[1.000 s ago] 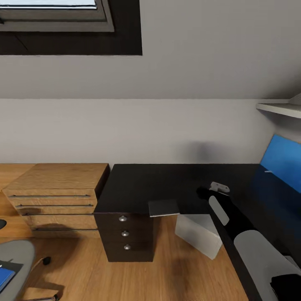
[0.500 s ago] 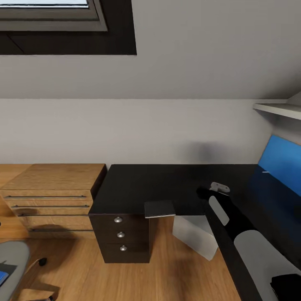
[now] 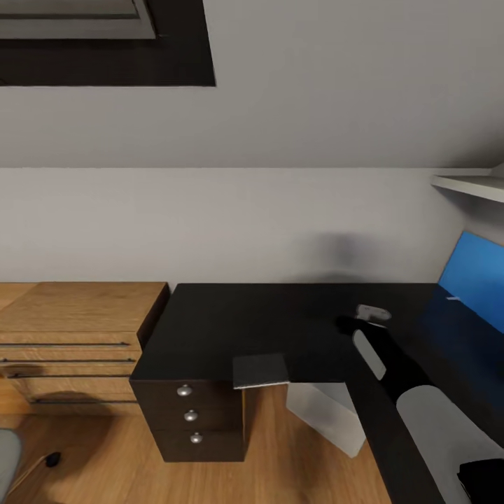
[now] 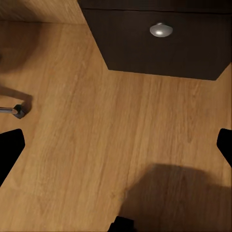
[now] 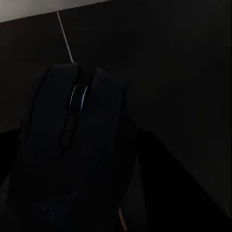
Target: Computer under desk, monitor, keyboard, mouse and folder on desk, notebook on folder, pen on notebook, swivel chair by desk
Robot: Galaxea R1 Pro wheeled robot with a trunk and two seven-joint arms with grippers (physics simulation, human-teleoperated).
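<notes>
Your right arm (image 3: 413,392) reaches out over the black top of the desk (image 3: 280,322). Its gripper (image 3: 357,318) sits low above the desk. In the right wrist view, a dark mouse (image 5: 72,154) with a grey scroll wheel lies right between the jaws. The black fingers (image 5: 164,183) sit close along its sides, and they look like they pinch it, but the picture is very dark, so you cannot be sure. A thin white cable (image 5: 65,38) lies on the desk out past the jaws, running from the front of the mouse.

Your left gripper (image 4: 116,145) points down at the wood floor (image 4: 96,145). Its two black fingertips (image 4: 9,150) are spread far apart with nothing between them. Ahead of those jaws is the dark drawer block (image 4: 159,43) of the desk with a round silver knob (image 4: 161,30). A chair castor (image 4: 18,110) sits off to one side of the jaws.

The pale computer (image 3: 325,413) stands on the floor under the desk, beside the drawer block. A small grey flat thing (image 3: 260,369) lies at the desk's front edge. A light wood cabinet (image 3: 70,336) stands next to the desk.
</notes>
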